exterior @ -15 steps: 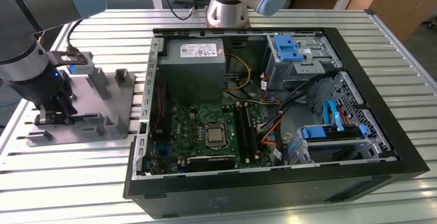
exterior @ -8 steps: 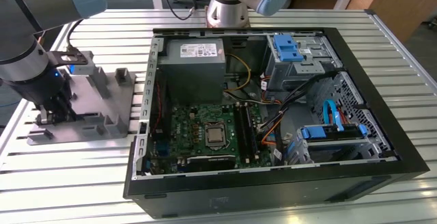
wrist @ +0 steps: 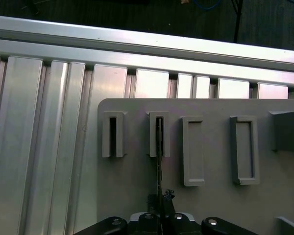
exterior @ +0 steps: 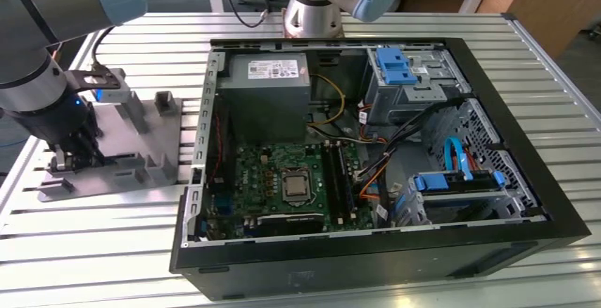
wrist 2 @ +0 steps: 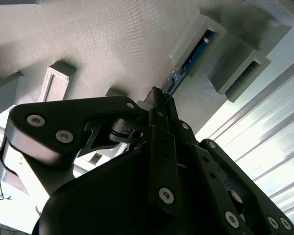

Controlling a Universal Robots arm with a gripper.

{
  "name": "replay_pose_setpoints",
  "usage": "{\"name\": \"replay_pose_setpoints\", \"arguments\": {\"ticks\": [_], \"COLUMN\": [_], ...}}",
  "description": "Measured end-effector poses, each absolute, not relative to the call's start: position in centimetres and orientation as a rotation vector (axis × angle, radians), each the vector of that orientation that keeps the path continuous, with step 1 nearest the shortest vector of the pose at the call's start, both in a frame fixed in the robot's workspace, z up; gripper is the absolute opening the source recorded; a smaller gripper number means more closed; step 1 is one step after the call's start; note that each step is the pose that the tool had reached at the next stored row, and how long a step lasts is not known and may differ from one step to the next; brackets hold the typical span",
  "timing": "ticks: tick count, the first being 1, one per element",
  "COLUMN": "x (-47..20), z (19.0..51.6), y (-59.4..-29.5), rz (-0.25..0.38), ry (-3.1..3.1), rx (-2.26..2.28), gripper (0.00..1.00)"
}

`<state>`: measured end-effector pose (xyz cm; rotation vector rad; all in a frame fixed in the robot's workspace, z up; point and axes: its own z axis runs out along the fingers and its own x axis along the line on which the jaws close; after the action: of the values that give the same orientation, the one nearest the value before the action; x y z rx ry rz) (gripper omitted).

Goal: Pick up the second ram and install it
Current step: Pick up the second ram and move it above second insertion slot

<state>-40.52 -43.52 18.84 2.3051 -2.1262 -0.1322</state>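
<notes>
The second ram (wrist 2: 192, 56) is a thin blue-green stick standing on edge in a slotted holder of the grey fixture plate (wrist 2: 103, 44). In the first wrist view the second ram (wrist: 159, 147) shows edge-on as a dark line running out of the holder toward me. My gripper (wrist: 160, 199) sits at the stick's near end, and its black fingers (wrist 2: 162, 105) are pressed together on the stick. In the exterior view my gripper (exterior: 80, 155) is low over the fixture plate (exterior: 141, 136), at the exterior view's left of the open computer case (exterior: 488, 202).
The green motherboard (exterior: 267, 174) with long black slots (exterior: 340, 178) lies inside the case, with cables, a power supply (exterior: 267, 86) and blue drive bays around it. An empty holder (wrist: 112, 134) and two wider ones (wrist: 193, 151) flank the stick. The table is ribbed aluminium (wrist: 44, 147).
</notes>
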Motion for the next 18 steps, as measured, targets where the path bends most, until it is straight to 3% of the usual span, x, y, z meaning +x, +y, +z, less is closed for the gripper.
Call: {"name": "replay_pose_setpoints", "arguments": {"ticks": [10, 18], "x": [-40.5, -40.5], "z": [19.0, 21.2], "y": [-43.5, -43.5], "rz": [-0.133, -0.140], "ry": [-2.127, -2.130], "rx": [2.305, 2.309], "gripper": [0.14, 0.14]}}
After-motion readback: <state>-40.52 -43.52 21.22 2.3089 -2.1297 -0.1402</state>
